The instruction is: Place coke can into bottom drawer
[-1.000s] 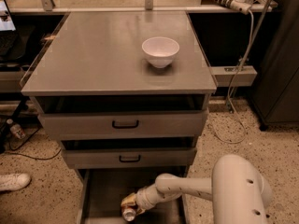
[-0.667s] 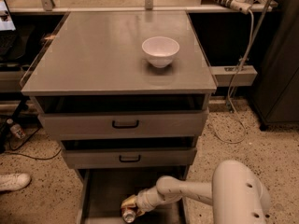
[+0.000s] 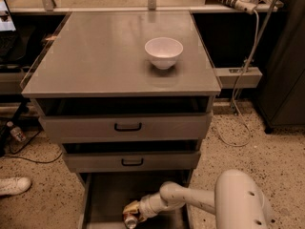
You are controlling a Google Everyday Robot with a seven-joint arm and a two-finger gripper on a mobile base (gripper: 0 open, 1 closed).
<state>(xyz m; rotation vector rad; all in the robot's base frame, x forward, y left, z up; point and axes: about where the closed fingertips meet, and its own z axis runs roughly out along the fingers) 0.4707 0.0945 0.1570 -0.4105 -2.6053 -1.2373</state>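
The bottom drawer (image 3: 109, 194) is pulled open below two shallower grey drawers with black handles. My gripper (image 3: 132, 212) reaches down into it from the white arm (image 3: 190, 199) at the lower right. The coke can (image 3: 130, 220) is held in the gripper, lying tilted low over the drawer floor near the frame's bottom edge. Only its silver end and a bit of red-orange body show.
A white bowl (image 3: 163, 52) stands on the grey cabinet top (image 3: 95, 56). A white shoe (image 3: 14, 185) and a small bottle (image 3: 15, 132) lie on the speckled floor at left. A cable (image 3: 243, 104) hangs at right beside a dark cabinet.
The arm and can have barely moved; the gripper stays low inside the bottom drawer with the can in it.
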